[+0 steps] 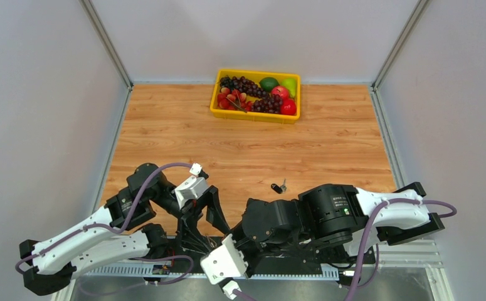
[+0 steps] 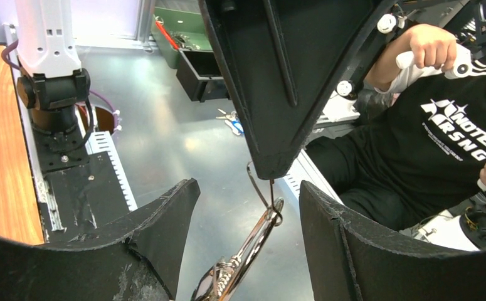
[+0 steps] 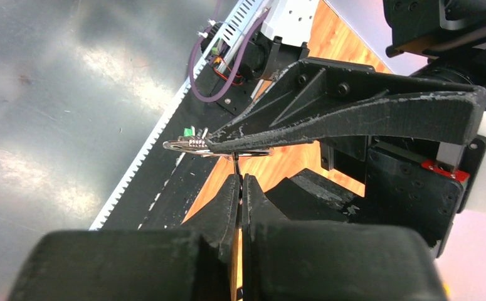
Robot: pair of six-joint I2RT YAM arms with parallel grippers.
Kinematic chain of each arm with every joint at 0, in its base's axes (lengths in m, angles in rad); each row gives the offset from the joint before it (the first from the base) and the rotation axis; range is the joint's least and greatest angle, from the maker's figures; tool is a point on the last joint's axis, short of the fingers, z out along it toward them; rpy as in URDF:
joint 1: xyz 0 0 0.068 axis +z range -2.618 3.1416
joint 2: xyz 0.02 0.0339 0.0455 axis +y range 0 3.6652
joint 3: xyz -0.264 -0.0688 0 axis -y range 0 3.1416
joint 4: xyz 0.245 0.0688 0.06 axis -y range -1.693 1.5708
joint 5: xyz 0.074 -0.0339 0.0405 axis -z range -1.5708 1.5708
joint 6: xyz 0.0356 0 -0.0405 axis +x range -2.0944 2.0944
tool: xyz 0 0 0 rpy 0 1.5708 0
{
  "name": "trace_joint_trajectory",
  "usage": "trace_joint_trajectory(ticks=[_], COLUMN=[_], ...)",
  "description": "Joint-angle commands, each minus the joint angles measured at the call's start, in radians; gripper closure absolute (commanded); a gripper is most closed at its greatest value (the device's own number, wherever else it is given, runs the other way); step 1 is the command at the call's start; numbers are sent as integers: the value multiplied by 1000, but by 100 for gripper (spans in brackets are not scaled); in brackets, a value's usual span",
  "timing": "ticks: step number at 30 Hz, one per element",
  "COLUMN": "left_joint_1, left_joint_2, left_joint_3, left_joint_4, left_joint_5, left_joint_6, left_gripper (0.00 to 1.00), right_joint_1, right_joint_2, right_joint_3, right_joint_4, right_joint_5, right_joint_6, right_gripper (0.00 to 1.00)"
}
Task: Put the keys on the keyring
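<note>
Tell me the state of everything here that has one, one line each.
Left gripper: open around the keyring.
Right gripper: shut, pinching the keyring's thin wire.
Keyring: held up between both grippers.
Black key: loose on the table, off the ring.
Tray: full of fruit.

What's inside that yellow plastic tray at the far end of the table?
The yellow plastic tray holds dark purple grapes, green round fruit, red round fruit and small reddish pieces. They cover its floor, so anything underneath is hidden.

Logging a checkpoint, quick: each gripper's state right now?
Left gripper: open, fingers either side of the keyring.
Right gripper: shut, pinching a thin metal piece at the keyring.
</note>
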Motion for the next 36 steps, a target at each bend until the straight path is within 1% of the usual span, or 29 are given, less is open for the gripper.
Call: trace_joint_trajectory(ticks=[1, 10, 25, 27, 28, 29, 30, 34, 35, 36], left_joint_1=[-4, -5, -5, -5, -5, -5, -5, -5, -5, -5], left_joint_2=[-12, -21, -13, -6, 0, 4, 13, 23, 23, 22], left_joint_3=[-22, -40, -36, -35, -34, -34, -34, -36, -34, -34], left_joint_4=[42, 50, 71, 72, 72, 72, 72, 68, 65, 58], left_joint_5=[32, 41, 45, 43, 44, 42, 41, 29, 24, 21], left_joint_6=[-8, -16, -15, -15, -16, -14, -12, 13, 25, 32], left_gripper=[31, 39, 57, 63, 69, 72, 78, 89, 97, 98], right_joint_1=[-4, -5, -4, -4, -5, -4, -4, -4, -4, -4], right_joint_2=[-26, -28, -29, -30, -29, -31, -30, -35, -37, -38], right_joint_3=[2, 1, -22, -25, -27, -28, -28, -28, -28, -28], right_joint_4=[30, 34, 36, 37, 37, 37, 39, 44, 46, 48], right_joint_5=[61, 79, 81, 76, 74, 73, 74, 78, 82, 86], right_joint_6=[-16, -17, -17, -17, -18, -18, -18, -20, -20, -20], right_gripper=[100, 100, 100, 100, 100, 100, 100, 100, 100, 100])
